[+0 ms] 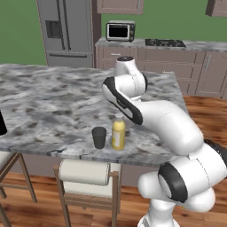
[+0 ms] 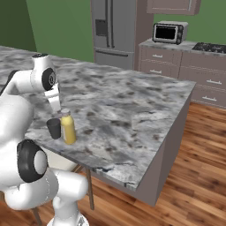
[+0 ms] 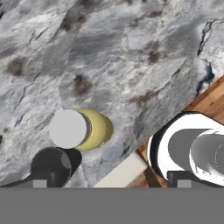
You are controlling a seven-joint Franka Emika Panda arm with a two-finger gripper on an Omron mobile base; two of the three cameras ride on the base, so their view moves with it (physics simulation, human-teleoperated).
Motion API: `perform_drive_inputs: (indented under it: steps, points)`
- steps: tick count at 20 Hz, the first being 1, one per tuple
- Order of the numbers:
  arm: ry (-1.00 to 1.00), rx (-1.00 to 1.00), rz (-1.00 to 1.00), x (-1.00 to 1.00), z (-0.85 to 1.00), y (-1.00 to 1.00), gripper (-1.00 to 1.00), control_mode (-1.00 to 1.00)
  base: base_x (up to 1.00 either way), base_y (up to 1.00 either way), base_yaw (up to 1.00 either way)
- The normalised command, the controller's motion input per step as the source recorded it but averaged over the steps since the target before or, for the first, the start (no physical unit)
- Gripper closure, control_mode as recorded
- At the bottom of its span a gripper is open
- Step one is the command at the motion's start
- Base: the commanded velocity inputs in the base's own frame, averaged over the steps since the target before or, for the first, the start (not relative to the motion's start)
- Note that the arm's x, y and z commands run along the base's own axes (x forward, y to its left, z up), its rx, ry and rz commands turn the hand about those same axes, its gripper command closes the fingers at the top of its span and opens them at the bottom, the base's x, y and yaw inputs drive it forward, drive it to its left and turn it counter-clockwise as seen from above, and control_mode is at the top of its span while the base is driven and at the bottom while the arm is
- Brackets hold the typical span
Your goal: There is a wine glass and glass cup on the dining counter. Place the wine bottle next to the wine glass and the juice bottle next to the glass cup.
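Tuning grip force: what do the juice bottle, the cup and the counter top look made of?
Juice bottle: looks like smooth plastic, opaque yellow with a slight sheen and a matte white cap; could be glass. Cup: dark grey, matte and opaque, so it reads more as plastic or ceramic than glass. Counter top: polished stone, grey-white veined marbling.

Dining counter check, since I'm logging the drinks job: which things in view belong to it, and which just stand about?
Job:
- juice bottle, upright
- glass cup, close beside it
- dining counter under both

Just about:
- toaster oven
- fridge
- hob
- stool at the counter
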Motion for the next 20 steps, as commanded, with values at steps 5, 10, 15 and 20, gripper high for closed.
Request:
perform_drive_inputs:
  steps: [5, 10, 15, 20]
  points:
    - [0.0, 0.01, 0.19, -0.75, 0.11, -0.1, -1.0, -1.0, 0.0, 0.0, 0.0]
    - [-0.09, 0.0, 0.43, -0.76, 0.07, -0.07, -1.0, -1.0, 0.0, 0.0, 0.0]
    - [-0.13, 0.0, 0.48, -0.7, 0.07, -0.08, -1.0, -1.0, 0.0, 0.0, 0.0]
    - [-0.24, -0.01, 0.34, -0.75, 0.06, -0.02, -1.0, -1.0, 0.0, 0.0, 0.0]
